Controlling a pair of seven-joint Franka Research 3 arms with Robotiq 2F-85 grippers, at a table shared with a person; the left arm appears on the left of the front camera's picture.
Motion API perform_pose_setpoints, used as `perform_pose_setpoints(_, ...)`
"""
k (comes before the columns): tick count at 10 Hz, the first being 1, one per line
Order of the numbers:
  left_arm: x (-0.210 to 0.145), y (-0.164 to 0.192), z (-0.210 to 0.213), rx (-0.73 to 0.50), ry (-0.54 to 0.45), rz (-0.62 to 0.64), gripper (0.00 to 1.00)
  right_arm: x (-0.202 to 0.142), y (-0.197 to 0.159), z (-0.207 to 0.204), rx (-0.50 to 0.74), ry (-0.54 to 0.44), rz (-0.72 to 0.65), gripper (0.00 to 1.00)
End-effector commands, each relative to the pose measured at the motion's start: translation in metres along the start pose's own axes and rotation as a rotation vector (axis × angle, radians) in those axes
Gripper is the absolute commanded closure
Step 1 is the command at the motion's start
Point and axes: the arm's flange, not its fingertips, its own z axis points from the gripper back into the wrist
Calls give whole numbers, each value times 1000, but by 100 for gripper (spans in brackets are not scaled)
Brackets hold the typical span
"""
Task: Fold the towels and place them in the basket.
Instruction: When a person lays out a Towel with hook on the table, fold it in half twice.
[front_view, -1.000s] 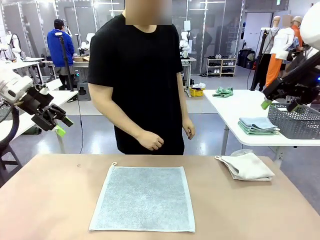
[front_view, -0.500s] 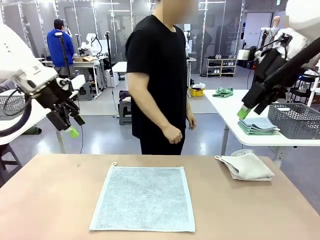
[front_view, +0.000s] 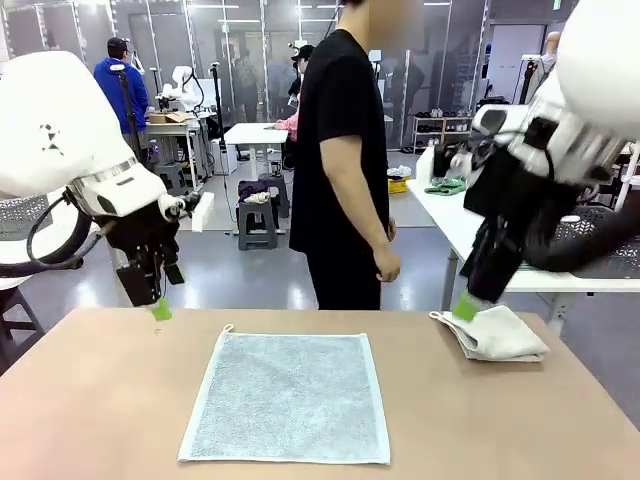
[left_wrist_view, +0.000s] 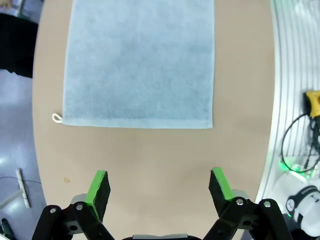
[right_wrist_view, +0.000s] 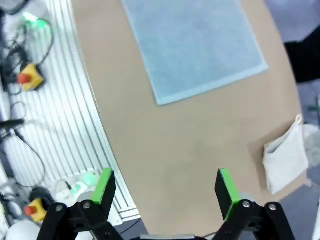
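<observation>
**Limp blue towel lies flat, both pincers wide and empty.**

Front view: the light blue towel (front_view: 287, 397) lies spread on the counter (front_view: 90, 400), with a folded off-white towel (front_view: 497, 333) well to its right. The left pincer (front_view: 160, 306) and right pincer (front_view: 465, 305) hang high over the far edge. Left wrist view: jaws wide over bare counter beside the towel's edge. The terry looks light, floppy and grippy, probably best pinched at a corner, such as the one by the hanging loop (left_wrist_view: 57, 118). Right wrist view: jaws wide, holding nothing, with both towels ahead.

Wrists overhead, front level; common towel (front_view: 287, 397).
</observation>
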Motion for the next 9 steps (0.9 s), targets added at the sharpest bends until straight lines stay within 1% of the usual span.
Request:
perform_pose_setpoints(1, -5, -17, -3, 43, 50, -1, 0, -4, 15, -16, -28, 9, 104, 0)
perform_pose_setpoints(3, -11, -27, -5, 70, 45, -64, 0, 2, 12, -27, -49, 26, 87, 0)
perform_pose_setpoints(4, -1, -14, -6, 12, 42, -26, 0, 2, 24, -17, -9, 29, 87, 0)
perform_pose_setpoints(9, -5, -18, -8, 12, 39, -35, 0, 2, 22, -20, -17, 27, 93, 0)
